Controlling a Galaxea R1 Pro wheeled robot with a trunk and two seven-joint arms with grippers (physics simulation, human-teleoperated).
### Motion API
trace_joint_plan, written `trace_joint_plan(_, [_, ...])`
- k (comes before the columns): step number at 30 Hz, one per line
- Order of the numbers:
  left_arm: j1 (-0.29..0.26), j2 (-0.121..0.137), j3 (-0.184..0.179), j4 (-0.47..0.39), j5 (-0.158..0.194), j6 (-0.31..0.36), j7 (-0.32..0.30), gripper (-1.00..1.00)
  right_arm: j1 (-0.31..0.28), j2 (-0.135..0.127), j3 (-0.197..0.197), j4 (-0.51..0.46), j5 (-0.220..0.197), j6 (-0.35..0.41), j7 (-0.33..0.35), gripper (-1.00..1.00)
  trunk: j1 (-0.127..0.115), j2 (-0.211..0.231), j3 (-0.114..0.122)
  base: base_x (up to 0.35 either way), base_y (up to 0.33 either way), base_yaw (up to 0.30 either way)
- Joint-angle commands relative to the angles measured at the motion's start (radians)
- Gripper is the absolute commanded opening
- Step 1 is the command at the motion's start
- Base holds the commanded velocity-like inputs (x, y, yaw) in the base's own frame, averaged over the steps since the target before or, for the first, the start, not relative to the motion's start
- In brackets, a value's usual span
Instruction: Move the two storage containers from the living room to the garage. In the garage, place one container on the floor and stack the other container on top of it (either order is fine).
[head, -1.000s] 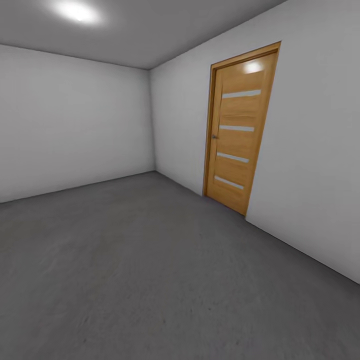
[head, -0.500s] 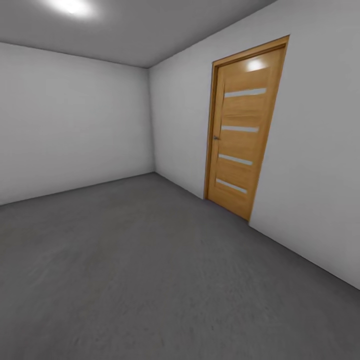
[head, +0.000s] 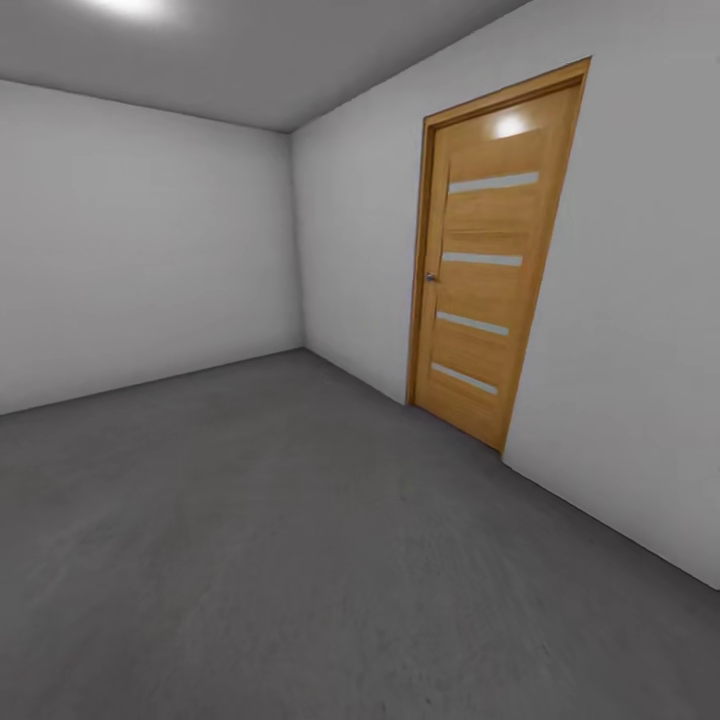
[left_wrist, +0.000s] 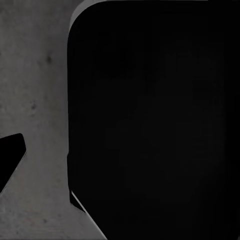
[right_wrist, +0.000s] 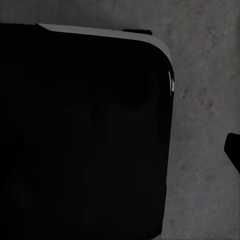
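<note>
The head view looks into the garage, a bare room with plain white walls and a grey ceiling. Its floor is dark grey, matte and concrete-like, spreading from near to far. On the right wall stands a closed wooden door with four pale horizontal strips. Each wrist view looks down on mottled grey floor beside a large black rounded block. Whether either claw is released or clenched, I cannot tell.
</note>
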Motion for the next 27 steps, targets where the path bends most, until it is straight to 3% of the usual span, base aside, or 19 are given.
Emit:
trace_joint_plan(1, [0.0,0.0,0.0,0.0,0.006,-0.001,0.0,1.0,0.0,0.001,0.0,0.0,0.003,-0.003,0.0,1.0,0.001,0.0,-0.001,0.325,0.0,-0.203])
trace_joint_plan(13, [0.0,0.0,0.0,0.0,0.006,-0.001,0.0,1.0,0.0,0.003,0.003,0.0,0.004,-0.006,0.0,1.0,0.001,0.0,-0.001,0.325,0.016,-0.269])
trace_joint_plan(27, [0.0,0.003,0.0,0.0,0.006,-0.001,0.0,1.0,0.0,0.001,0.004,0.0,0.004,-0.006,0.0,1.0,0.001,0.0,-0.001,0.324,0.136,-0.241])
